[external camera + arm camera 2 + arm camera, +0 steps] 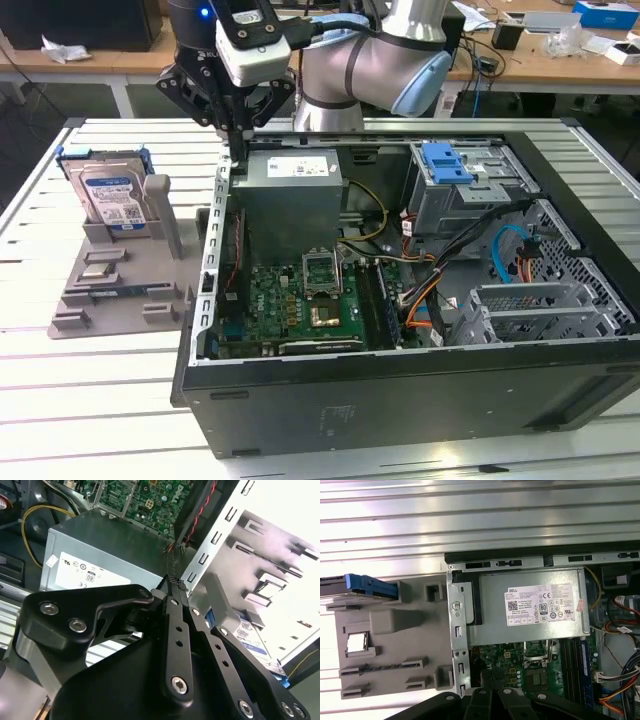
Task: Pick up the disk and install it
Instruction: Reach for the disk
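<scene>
The disk (112, 196) is a silver drive with a blue-and-white label in a bright blue carrier. It stands upright in a grey holder (105, 290) on the table, at the exterior view's left of the open computer case (400, 390). In the first wrist view the disk (369, 586) is seen edge-on, and in the second wrist view the disk (251, 636) shows beyond the black finger links. My gripper (234, 138) hangs over the case's wall nearest the holder, beside the grey power supply (290, 185). Its fingers (171, 581) meet at the tips and hold nothing.
The case lies open with its motherboard (300, 300), cables and drive cage (480, 190) exposed. A lone blue bracket (447, 162) sits on the cage. The power supply (530, 605) is directly under the wrist. The slatted table (90, 400) extends around the holder.
</scene>
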`<action>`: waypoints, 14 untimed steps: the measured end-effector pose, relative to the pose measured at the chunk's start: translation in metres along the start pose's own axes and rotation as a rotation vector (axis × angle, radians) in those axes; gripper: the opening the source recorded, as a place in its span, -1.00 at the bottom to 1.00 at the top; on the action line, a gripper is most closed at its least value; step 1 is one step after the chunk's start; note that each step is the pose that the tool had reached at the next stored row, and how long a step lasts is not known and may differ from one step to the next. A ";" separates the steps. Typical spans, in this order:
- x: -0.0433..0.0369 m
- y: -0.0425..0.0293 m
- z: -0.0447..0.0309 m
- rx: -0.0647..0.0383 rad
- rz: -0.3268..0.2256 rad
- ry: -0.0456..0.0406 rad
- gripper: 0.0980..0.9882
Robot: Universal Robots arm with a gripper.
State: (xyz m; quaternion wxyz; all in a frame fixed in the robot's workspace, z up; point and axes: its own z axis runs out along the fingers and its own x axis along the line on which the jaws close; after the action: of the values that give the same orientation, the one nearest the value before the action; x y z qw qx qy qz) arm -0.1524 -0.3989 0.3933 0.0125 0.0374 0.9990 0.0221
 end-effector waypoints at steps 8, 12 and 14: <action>0.0139 -0.0010 -0.0004 0.000 0.000 -0.0001 -0.98; 0.0270 -0.0020 -0.0007 0.000 0.000 -0.0001 -0.98; 0.0320 -0.0024 -0.0007 0.000 0.000 -0.0001 -0.98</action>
State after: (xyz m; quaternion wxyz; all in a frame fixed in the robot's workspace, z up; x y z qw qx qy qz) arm -0.1845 -0.3988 0.3932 0.0125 0.0374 0.9990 0.0221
